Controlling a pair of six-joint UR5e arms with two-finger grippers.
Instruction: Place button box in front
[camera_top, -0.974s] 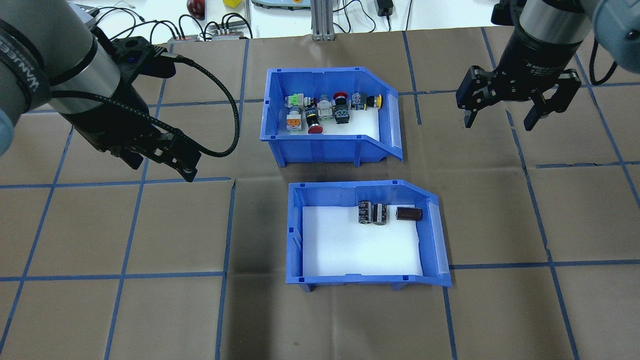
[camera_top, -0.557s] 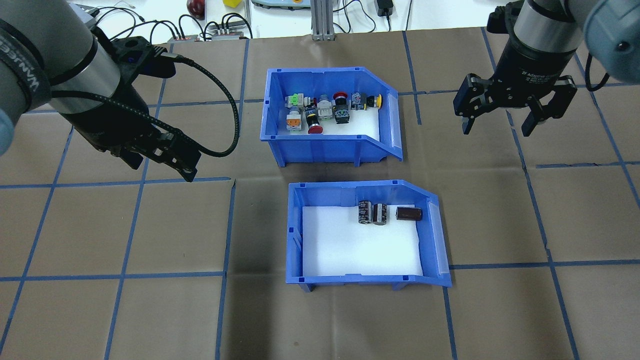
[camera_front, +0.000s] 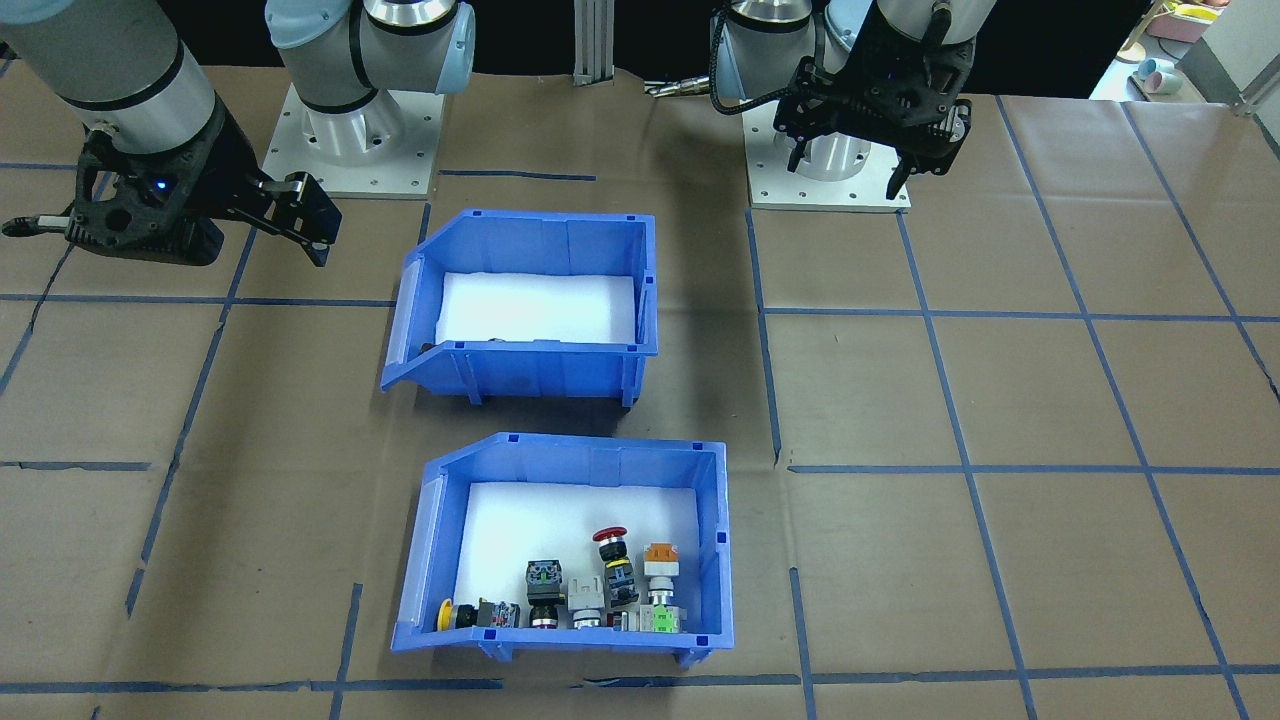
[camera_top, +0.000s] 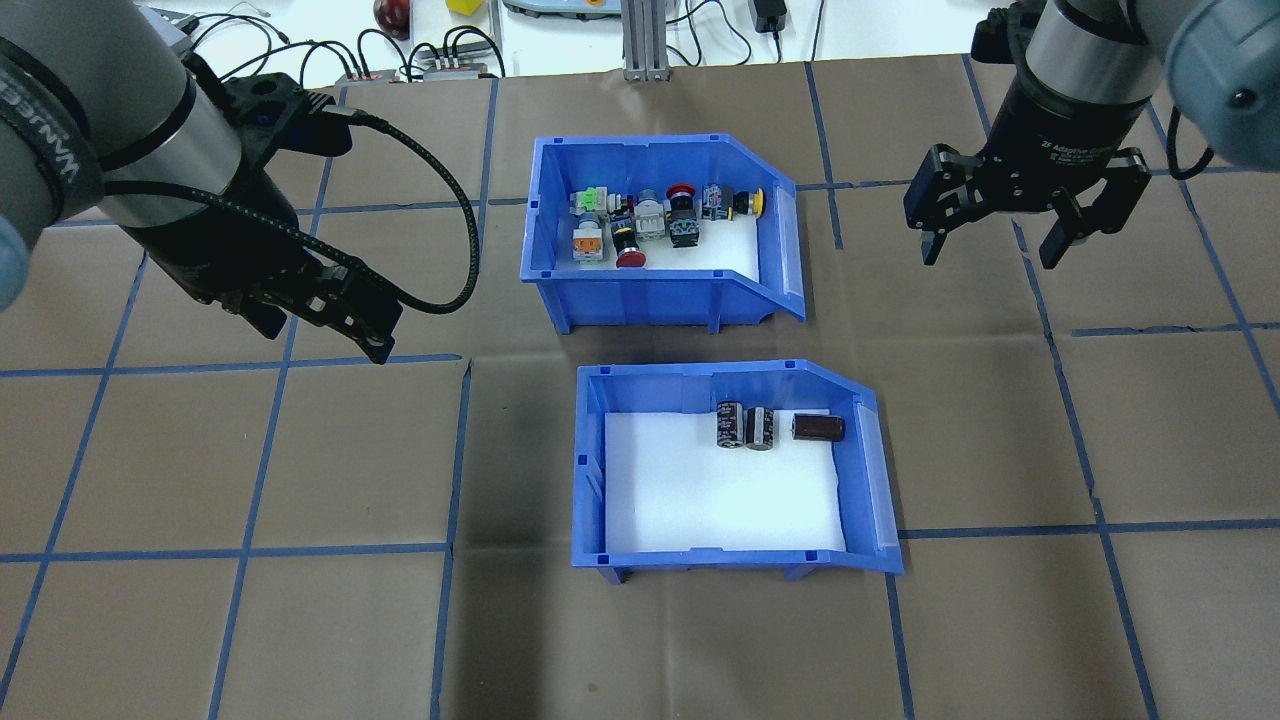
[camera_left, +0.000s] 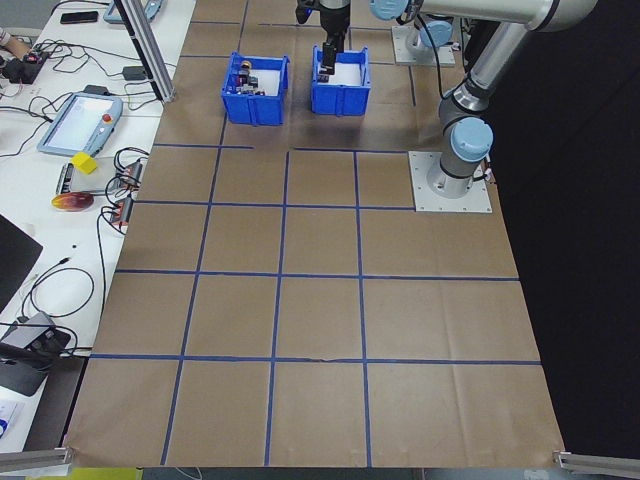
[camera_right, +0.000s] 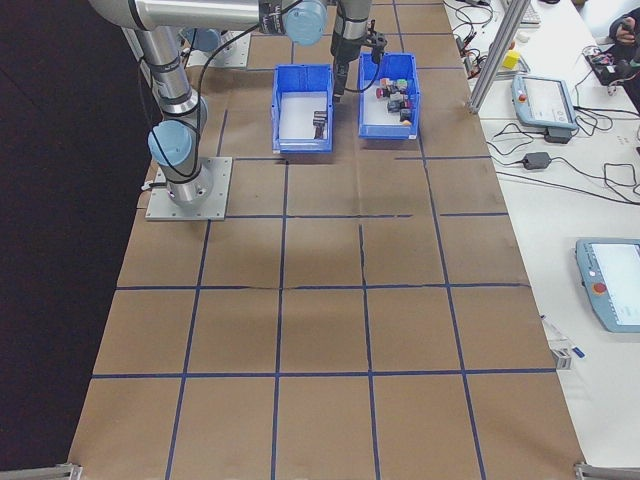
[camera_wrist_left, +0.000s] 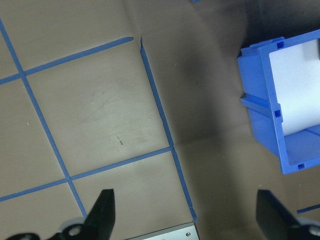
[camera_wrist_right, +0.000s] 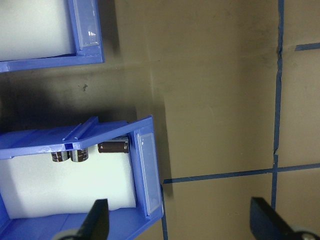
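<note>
Over on the left, the left gripper (camera_top: 345, 320) hangs above bare tabletop (camera_top: 250, 450), jaws spread and empty, well apart from both bins. Centre stage, the button box (camera_top: 655, 300) sits on the far side from the robot, with the capacitor bin (camera_top: 720, 555) just behind it, nearer the robot. That look-alike is the trap: same blue, same shape, easy to pick the wrong one. Out right, the right gripper (camera_top: 985, 245) hovers near the button box's open end, jaws wide, holding nothing. A pinch on that sloped, thin wall could slip, tip the box and scatter the switches (camera_top: 650, 222).
</note>
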